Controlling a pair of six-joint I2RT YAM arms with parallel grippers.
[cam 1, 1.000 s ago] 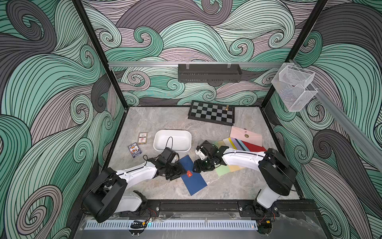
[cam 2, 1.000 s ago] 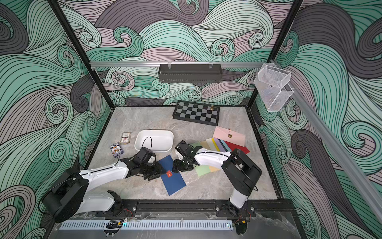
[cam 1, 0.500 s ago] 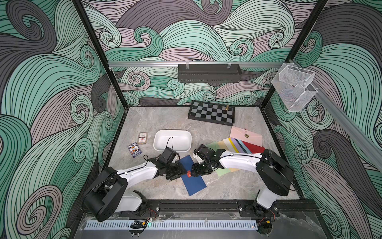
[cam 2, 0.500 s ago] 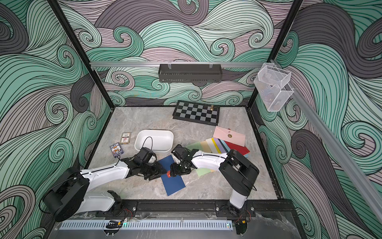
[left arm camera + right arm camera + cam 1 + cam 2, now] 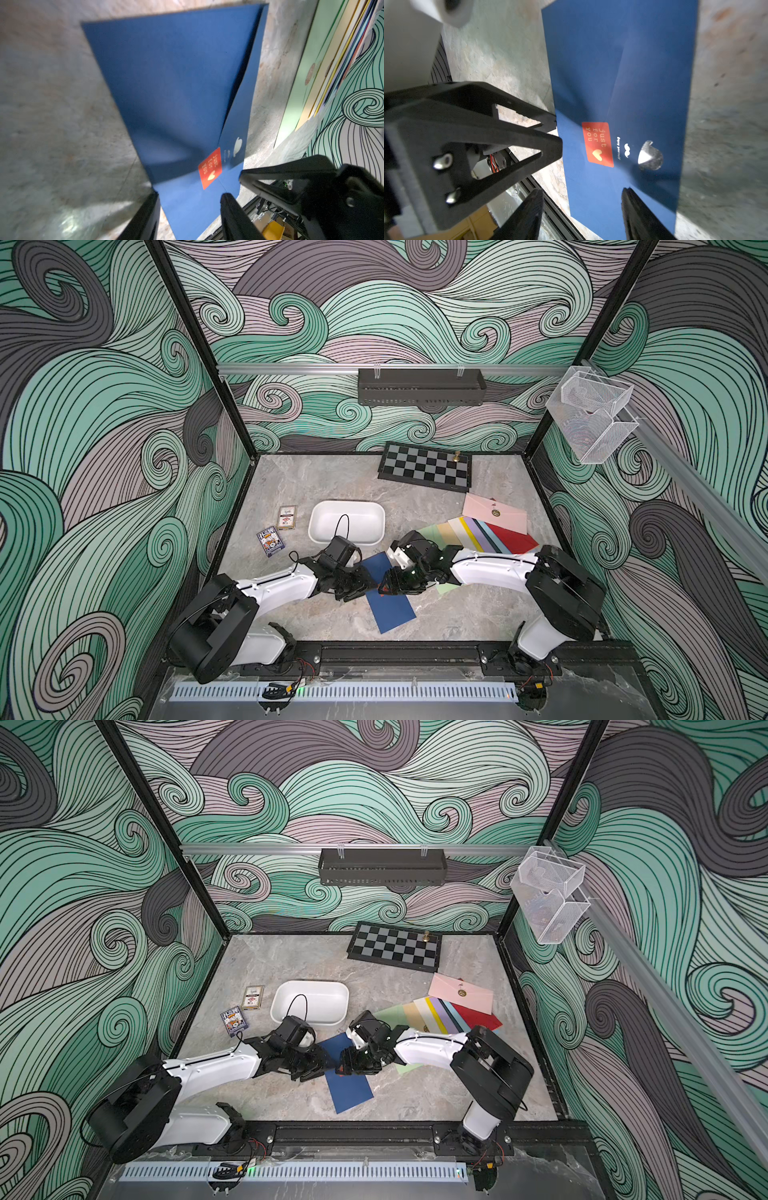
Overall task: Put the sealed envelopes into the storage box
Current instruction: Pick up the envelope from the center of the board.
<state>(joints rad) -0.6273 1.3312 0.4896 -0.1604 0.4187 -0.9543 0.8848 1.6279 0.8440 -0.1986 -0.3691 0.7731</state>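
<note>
Two sets of parted, empty fingers, left gripper and right gripper, flank the navy envelope flat on the desk just in front of the storage box, the right gripper having just shifted slightly over it, so a lift seems next.

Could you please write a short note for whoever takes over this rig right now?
Left gripper: open, low over one edge of the navy envelope, holding nothing.
Right gripper: open, opposite it over the same envelope.
The navy envelope lies on the table near the empty storage box.
The other envelopes lie fanned on the table's right side.
Done: none boxed. Left: all.
</note>
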